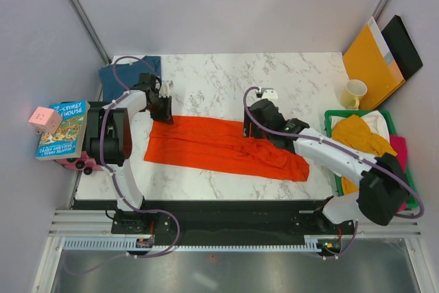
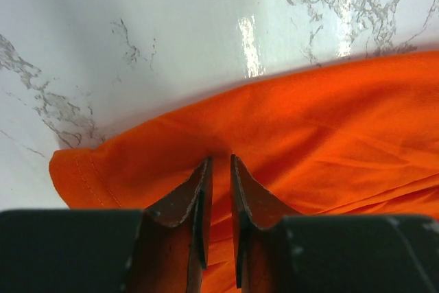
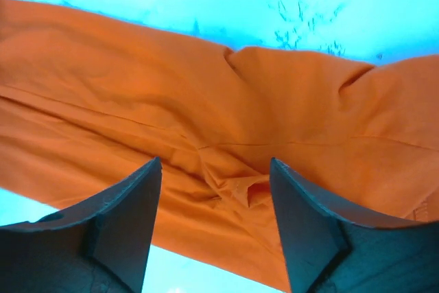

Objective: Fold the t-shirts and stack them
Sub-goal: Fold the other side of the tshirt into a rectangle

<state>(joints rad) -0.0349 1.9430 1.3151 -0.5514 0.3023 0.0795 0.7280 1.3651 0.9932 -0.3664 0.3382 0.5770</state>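
I am holding my left gripper (image 2: 221, 159) low over the left end of the orange-red t-shirt (image 1: 212, 145). The shirt is lying stretched out as a long, flattened band across the middle of the marble table (image 1: 226, 77), slanting from beside my left arm toward the right front. My left fingers (image 2: 195, 200) are standing almost together with only a thin slit between them, and their tips are meeting the cloth just inside its far edge, near the hemmed corner. I cannot tell whether any cloth is caught in that slit. My right gripper (image 3: 216, 162) is hovering over the right part of the same shirt with its fingers spread wide and gripping nothing. A small pucker of cloth is bunching up just below the gap. The dark teal-blue t-shirt (image 1: 120, 77) is lying at the back left corner of the table, behind my left gripper. The mustard yellow t-shirt (image 1: 360, 135) is heaping up in the green basket (image 1: 336, 113) at the right edge, with white cloth (image 1: 376, 120) and pink cloth (image 1: 399, 149) showing beside it.
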